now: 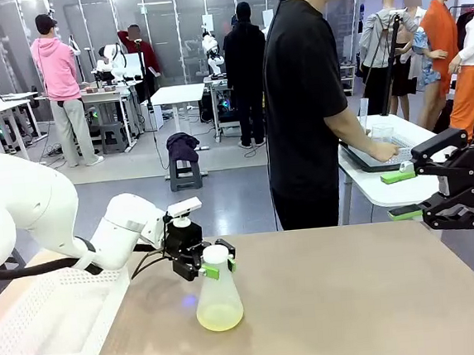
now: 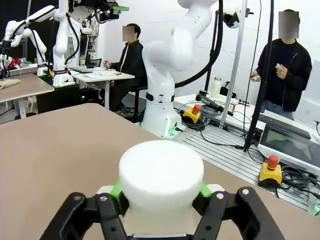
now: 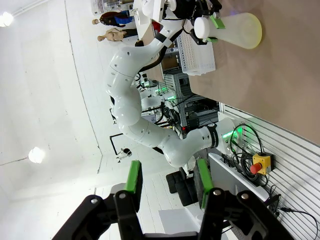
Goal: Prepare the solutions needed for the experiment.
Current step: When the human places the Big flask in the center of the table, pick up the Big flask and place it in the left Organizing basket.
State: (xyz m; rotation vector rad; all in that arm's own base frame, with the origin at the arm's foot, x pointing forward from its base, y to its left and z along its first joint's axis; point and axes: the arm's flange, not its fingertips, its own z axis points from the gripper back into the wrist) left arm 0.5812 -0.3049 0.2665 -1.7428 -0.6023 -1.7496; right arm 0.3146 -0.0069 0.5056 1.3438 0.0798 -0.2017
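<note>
Now clamped: left gripper [image 1: 214, 263] jaws closed on the neck of the conical flask [image 1: 218, 299], just under its white cap [image 1: 215, 252]. Pale yellow-green solutions [image 1: 220, 317] pooled low in the flask, standing on the table [image 1: 356, 300] just right of the white perforated tray [image 1: 42, 327]. Probably light, bottom-weighted, sloshy; smooth wall likely slippery, possibly breakable. Neck below cap looks the sound hold. Right gripper [image 1: 400, 194] well right of the flask, jaws partly open, empty.
</note>
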